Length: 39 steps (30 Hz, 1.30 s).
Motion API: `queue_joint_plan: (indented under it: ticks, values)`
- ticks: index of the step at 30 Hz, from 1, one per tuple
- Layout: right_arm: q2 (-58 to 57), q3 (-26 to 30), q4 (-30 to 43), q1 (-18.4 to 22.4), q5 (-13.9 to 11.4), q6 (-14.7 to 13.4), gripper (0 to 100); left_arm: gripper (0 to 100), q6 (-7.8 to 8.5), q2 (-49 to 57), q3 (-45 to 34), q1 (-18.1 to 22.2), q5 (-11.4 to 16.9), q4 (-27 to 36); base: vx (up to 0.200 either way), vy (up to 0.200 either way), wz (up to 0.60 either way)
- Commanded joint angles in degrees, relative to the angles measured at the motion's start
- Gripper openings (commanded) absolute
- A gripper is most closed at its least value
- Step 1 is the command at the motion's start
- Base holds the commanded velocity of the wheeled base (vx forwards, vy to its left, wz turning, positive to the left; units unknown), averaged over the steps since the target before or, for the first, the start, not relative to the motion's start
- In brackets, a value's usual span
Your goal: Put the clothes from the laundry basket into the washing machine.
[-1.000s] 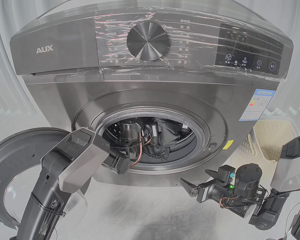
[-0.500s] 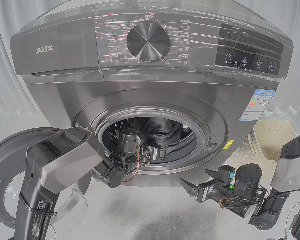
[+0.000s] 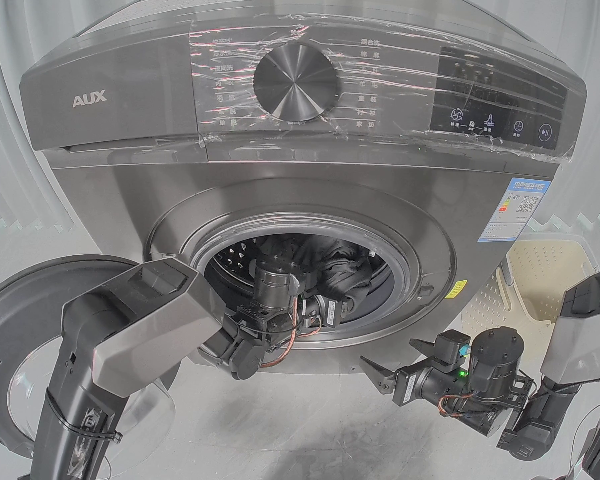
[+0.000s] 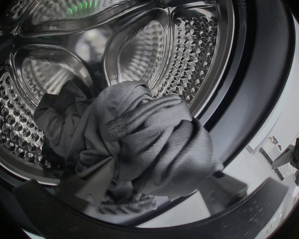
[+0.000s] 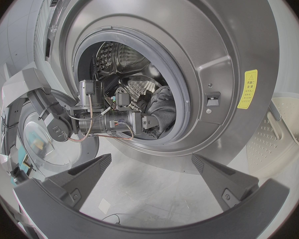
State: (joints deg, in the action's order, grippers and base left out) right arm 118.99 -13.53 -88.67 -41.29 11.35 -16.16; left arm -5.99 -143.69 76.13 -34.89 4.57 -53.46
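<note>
The grey washing machine [image 3: 147, 188] stands with its round door [image 3: 13, 328] swung open to the left. My left gripper [image 3: 332, 309] is inside the drum mouth, closing on a bundle of dark grey clothes [image 3: 343, 268]. In the left wrist view the clothes [image 4: 156, 136] bulge between the fingers of the left gripper [image 4: 162, 173], still resting in the perforated drum [image 4: 189, 43]. The right wrist view shows the left gripper [image 5: 151, 120] and the clothes [image 5: 162, 108] at the opening's lower edge. My right gripper [image 3: 388, 353] hangs open and empty below the opening, to its right.
A cream laundry basket [image 3: 547, 281] stands on the floor right of the machine, also seen as the basket [image 5: 282, 133] in the right wrist view. Bare grey floor [image 3: 300, 421] lies in front of the machine. The door glass [image 5: 40, 140] sits behind my left arm.
My left arm drew back to the drum mouth, then moved a little to the right. The bundle now sits higher in the opening. The right arm has not moved.
</note>
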Motion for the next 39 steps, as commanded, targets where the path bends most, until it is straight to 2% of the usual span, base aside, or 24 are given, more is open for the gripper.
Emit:
queue_joint_plan:
  ticks: [1, 6, 7, 10, 13, 20, 27, 28, 32, 39]
  values:
    - [0.10, 0.00, -0.01, -0.02, -0.01, -0.01, 100, 0, 0.18, -3.09, 3.23, -0.18, -0.35, 0.11, 0.000, 0.000, 0.00]
    - [0.10, 0.00, -0.01, -0.02, -0.01, -0.01, 100, 0, 0.01, -6.87, 9.56, 0.52, -2.99, -0.60, 0.000, 0.000, 0.00]
    - [0.19, 0.00, -0.01, -0.02, -0.01, -0.01, 100, 0, 0.01, -8.45, 13.43, 0.96, -5.27, -1.12, 0.000, 0.000, 0.00]
    - [0.10, 0.00, -0.01, -0.11, -0.01, -0.01, 100, 0, -0.08, -10.12, 17.56, 2.37, -7.30, -1.65, 0.000, 0.000, 0.00]
    - [0.19, 0.00, -0.01, -0.02, -0.01, -0.01, 100, 0, -0.08, -11.26, 22.92, 4.30, -10.64, -1.56, 0.000, 0.000, 0.00]
    - [0.19, 0.00, -0.01, -0.11, -0.01, -0.10, 100, 0, -0.08, -11.44, 26.70, 7.56, -13.45, -1.12, 0.000, 0.000, 0.00]
    - [1.07, 0.00, -0.01, -0.11, -0.01, -0.10, 100, 0, -0.34, -10.91, 26.00, 7.91, -13.45, -1.30, 0.000, 0.000, 0.00]
    - [0.98, 0.00, -0.01, -0.11, -0.01, -0.18, 100, 100, -0.43, -10.91, 25.91, 7.73, -13.45, -1.30, 0.000, 0.000, 0.00]
    - [0.98, 0.00, -0.01, -0.02, -0.01, -0.18, 100, 100, -0.52, -10.47, 23.80, 7.56, -13.18, -1.39, 0.000, 0.000, 0.00]
    - [0.98, 0.00, -0.01, -0.11, -0.01, -0.18, 100, 100, 0.01, 0.25, 2.53, 4.92, -7.30, 0.28, 0.000, 0.000, 0.00]
